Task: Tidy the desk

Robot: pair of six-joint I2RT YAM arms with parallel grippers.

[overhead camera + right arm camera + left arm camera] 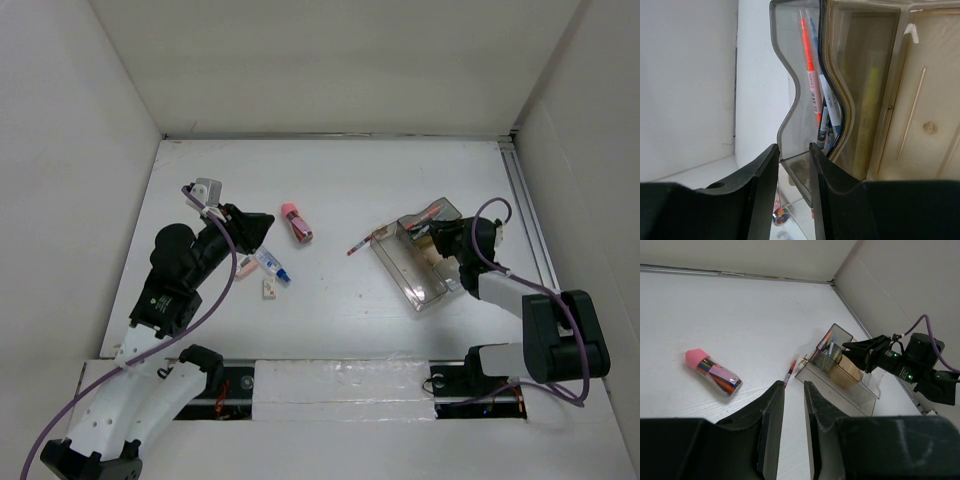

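Desk [350,180]: spread under both arms and walled in white, with the rail on its right edge. Right gripper [794,150]: jaws a little apart, nothing between them, poised at the pen slot of the clear tray [418,288]. Risk: if you go lower, the jaws may catch the slot wall and tip or shove the light tray onto the red pen [360,245] just beside it. Left gripper [793,387]: jaws narrowly apart and empty, high above the desk, well away from the pink-capped tube [297,222]. The tube is round, so a glancing touch would likely roll it away. If you send both arms for the red pen, they could collide.
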